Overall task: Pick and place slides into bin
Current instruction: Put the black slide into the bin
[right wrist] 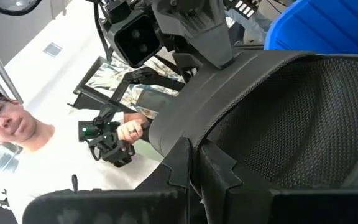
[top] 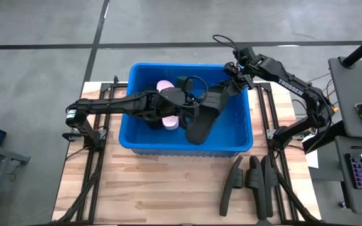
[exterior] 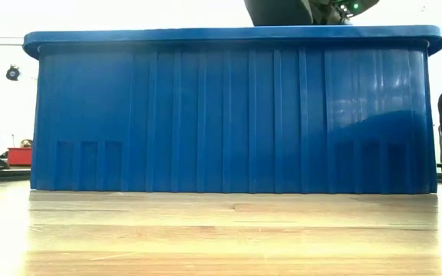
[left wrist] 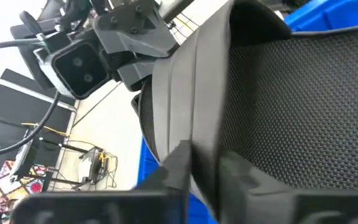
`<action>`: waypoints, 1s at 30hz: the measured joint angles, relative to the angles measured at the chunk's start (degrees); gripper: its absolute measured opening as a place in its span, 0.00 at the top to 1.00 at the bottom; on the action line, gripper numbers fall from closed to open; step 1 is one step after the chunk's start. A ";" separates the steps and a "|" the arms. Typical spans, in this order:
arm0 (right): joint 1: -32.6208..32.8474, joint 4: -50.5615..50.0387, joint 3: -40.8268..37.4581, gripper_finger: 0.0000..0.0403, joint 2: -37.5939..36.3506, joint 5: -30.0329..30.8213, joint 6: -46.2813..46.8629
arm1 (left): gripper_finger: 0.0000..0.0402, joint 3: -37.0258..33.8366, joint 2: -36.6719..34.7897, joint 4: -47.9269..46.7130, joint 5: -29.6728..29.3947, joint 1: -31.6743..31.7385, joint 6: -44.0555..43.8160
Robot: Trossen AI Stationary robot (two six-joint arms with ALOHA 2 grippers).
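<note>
The blue bin (top: 239,139) stands mid-table; it fills the low view (exterior: 229,115). One pale pink slide lies inside it. A black slide (top: 207,113) is over the bin's right half, between both grippers. My left gripper (top: 192,108) reaches in from the left and is shut on it. My right gripper (top: 230,88) comes from the far right and is shut on its far end. Three more black slides (top: 251,179) lie on the table, near right. My left gripper pinches the black slide's side rim (left wrist: 194,140) between its two fingers (left wrist: 178,163), slanting in from the table's left. The textured face (left wrist: 303,93) runs on beyond the fingers. The slide is tilted, and I cannot tell if its near end (top: 197,135) touches the bin floor. My right gripper pinches the black slide's edge (right wrist: 197,134) at its far end between its two fingers (right wrist: 180,163), slanting in from the far right. The textured face (right wrist: 291,118) runs away from the fingers toward my left gripper (right wrist: 194,28).
The bin's tall walls and rolled rim (exterior: 229,34) are below both grippers. Bare wooden table (top: 162,188) lies in front of the bin. A person (right wrist: 11,124) is in the room beyond the table, one hand (right wrist: 129,130) on a control handle.
</note>
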 joint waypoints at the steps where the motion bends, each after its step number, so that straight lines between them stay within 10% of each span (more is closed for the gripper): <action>1: -0.02 0.00 0.00 0.98 -0.13 -0.01 0.00 | 0.96 0.00 0.00 0.39 -0.06 0.05 -0.13; 7: -0.30 0.30 0.09 0.93 -1.63 8.74 -0.22 | 0.99 -0.05 -0.18 -1.38 -5.02 0.30 -1.95; 19: -0.73 -1.41 0.07 0.78 -12.98 44.71 -6.48 | 1.00 -0.29 -2.59 -11.75 -11.89 0.98 -12.47; 30: 29.71 -2.58 0.35 0.50 -26.31 96.51 -15.06 | 1.00 -0.39 1.93 -5.86 -12.21 1.40 -13.67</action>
